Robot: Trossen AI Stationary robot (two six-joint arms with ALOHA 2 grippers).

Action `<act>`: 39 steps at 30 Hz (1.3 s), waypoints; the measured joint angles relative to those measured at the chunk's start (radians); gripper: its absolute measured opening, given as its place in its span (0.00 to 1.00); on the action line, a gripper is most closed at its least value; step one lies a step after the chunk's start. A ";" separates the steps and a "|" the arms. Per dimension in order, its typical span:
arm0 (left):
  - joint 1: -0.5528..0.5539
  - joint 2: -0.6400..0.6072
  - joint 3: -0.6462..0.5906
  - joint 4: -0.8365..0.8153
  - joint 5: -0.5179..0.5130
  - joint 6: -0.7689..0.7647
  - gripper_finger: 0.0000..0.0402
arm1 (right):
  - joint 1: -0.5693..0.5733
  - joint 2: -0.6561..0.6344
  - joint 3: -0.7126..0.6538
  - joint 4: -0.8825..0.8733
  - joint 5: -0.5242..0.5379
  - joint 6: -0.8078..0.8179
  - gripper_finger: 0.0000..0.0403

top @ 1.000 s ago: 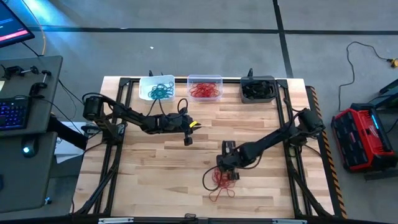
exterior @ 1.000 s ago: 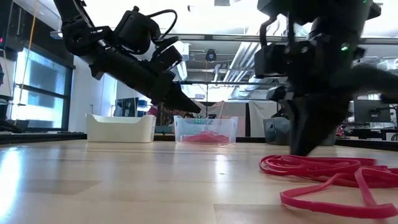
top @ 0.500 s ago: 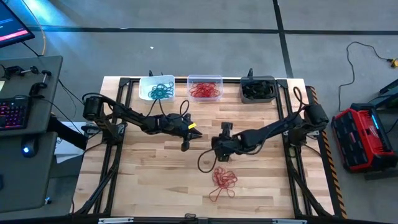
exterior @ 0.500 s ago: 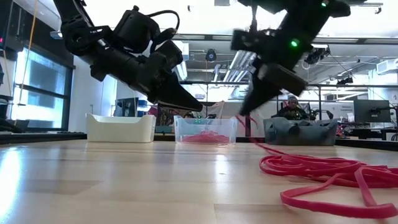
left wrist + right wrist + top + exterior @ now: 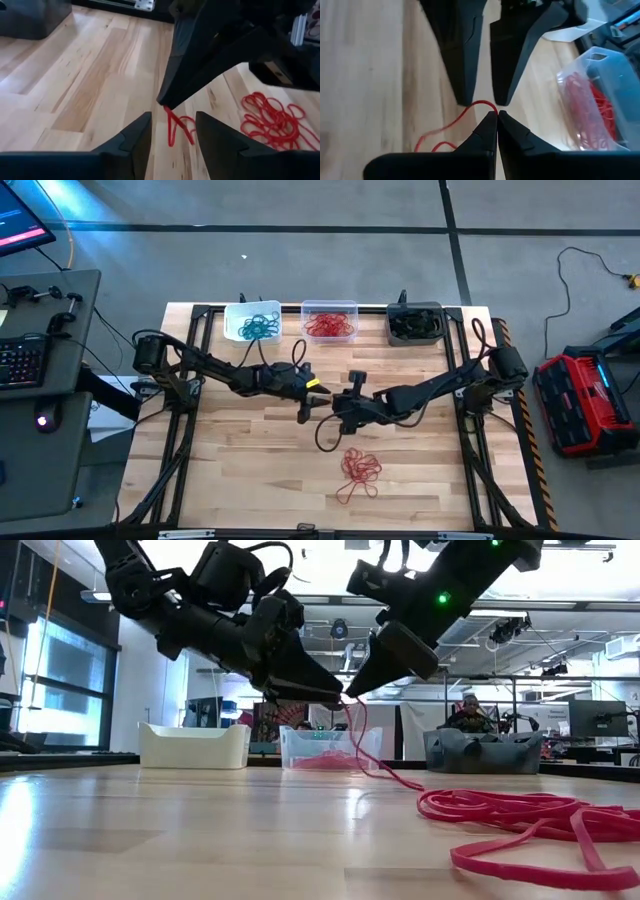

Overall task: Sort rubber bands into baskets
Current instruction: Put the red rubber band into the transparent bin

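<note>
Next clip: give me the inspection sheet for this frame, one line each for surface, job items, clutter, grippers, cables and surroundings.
Surface: wooden table, bare apart from the job's things.
Job's things: white basket holds teal rubber bands; clear basket holds red ones; dark grey basket holds dark ones. A loose red pile lies on the table's near half.
Clutter: nothing seen.
Grippers: right gripper shut on a red rubber band, held above the table at mid-table; left gripper open, its fingers either side of that band.
Cables: black cable on the floor right of the table.
Surroundings: keyboard desk to the left, red case to the right.
</note>
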 joint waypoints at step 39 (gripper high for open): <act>0.041 0.000 0.008 -0.030 -0.079 0.053 0.00 | 0.003 0.000 0.000 0.061 0.047 0.113 0.28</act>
